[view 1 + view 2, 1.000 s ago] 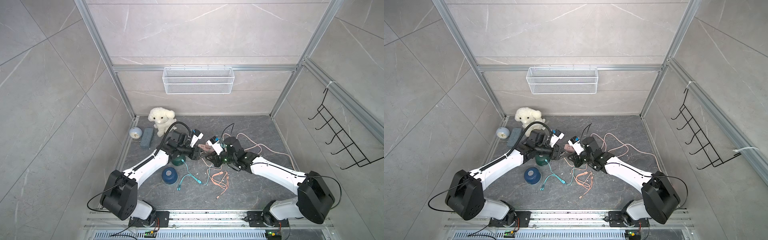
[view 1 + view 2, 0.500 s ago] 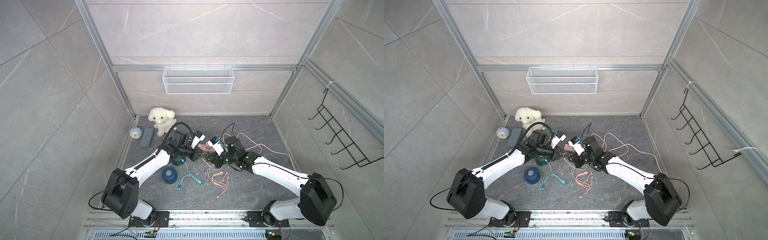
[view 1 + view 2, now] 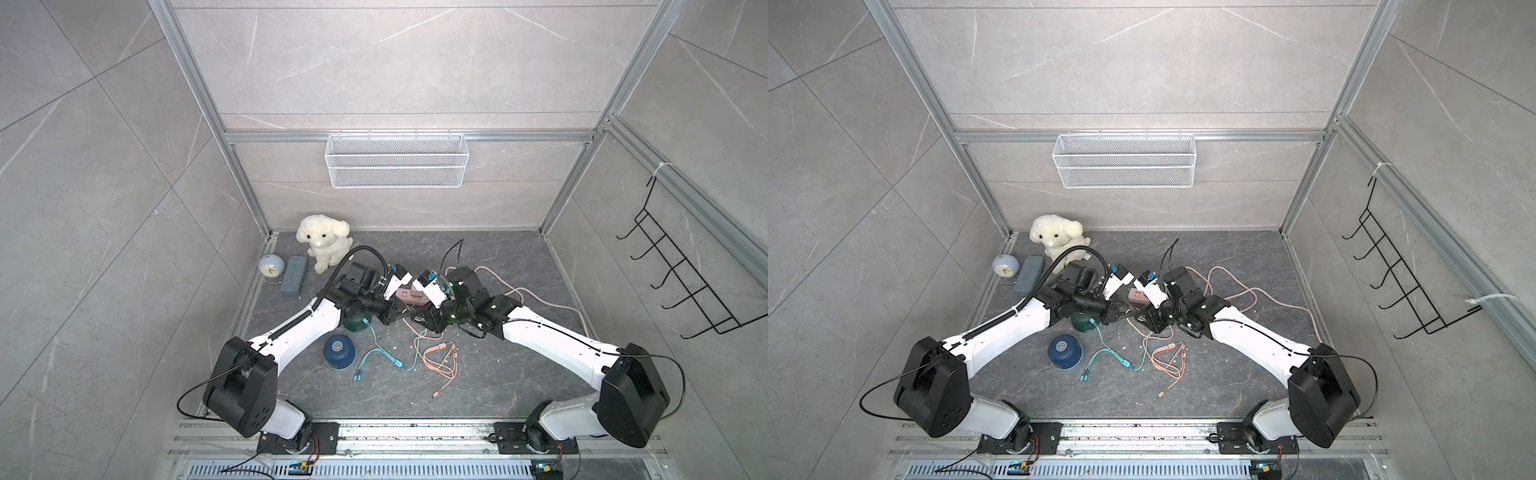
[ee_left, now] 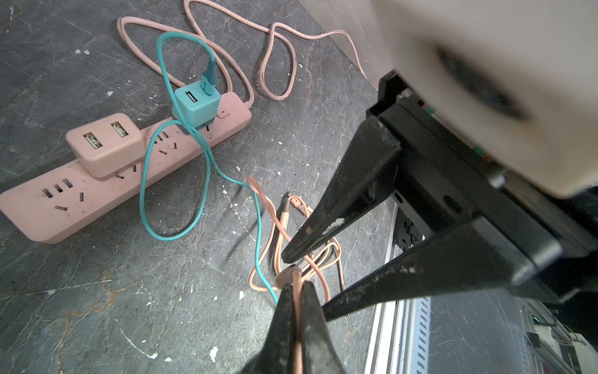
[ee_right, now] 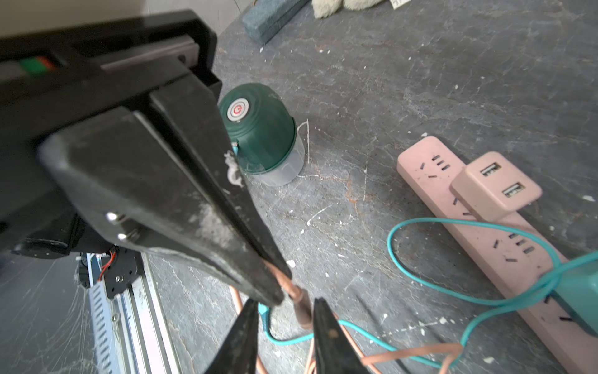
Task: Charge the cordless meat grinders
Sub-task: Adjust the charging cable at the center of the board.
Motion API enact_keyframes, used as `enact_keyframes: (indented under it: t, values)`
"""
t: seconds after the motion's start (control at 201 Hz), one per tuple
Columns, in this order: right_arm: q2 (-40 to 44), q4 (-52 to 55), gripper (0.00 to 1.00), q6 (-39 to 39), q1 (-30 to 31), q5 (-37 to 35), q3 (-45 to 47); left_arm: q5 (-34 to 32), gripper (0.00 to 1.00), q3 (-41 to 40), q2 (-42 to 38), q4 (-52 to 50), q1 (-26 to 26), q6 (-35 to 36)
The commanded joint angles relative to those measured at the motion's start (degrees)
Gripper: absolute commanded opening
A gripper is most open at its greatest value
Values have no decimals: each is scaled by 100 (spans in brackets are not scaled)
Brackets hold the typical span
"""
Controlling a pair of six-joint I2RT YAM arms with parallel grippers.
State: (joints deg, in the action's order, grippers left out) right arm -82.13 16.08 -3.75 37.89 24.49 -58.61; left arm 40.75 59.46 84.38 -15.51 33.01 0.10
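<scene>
**Desk:** Fingers first. How do they stand on your screen?

**Me:** My left fingers point(image 4: 296, 289) are pressed together on the orange cable point(image 5: 303, 309), just behind its plug end, well above the bench point(image 4: 97, 307). My right fingers point(image 5: 284, 315) stand parted, one on either side of that plug. I cannot tell whether either of them touches it.

**Desk:** And the grinders?

**Me:** The dark green grinder point(image 5: 259, 129) stands upright on the bench with its power button up. It is close beside my left wrist and partly hidden under that arm in both top views. The end of a teal cable point(image 4: 208, 76) shows at its side. The dark blue grinder point(image 3: 339, 351) stands apart from it, nearer the rig's base and beside my left forearm. The teal cable's loose ends lie near it on the bench.

**Desk:** Power?

**Me:** The pink power strip point(image 4: 129, 168) lies flat on the bench beyond the point where the two pairs of fingers meet. A teal charger point(image 4: 195, 108) is plugged into it, with the teal cable in one of its ports. A pink charger point(image 4: 103, 142) sits on the strip beside it.
</scene>
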Motion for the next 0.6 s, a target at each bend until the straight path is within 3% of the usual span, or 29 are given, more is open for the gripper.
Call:
enact_keyframes:
  t: [0.0, 0.289, 0.592]
  values:
    - [-148, 432, 33, 200, -105, 84, -278, 8, 0, 240, -60, -233, 83, 303]
    - [-235, 572, 31, 570, -168, -8, -384, 231, 0, 359, -2, -501, 143, 478]
    - [-514, 807, 26, 1044, -169, 577, -684, 250, 0, 477, 85, -730, 237, 603]
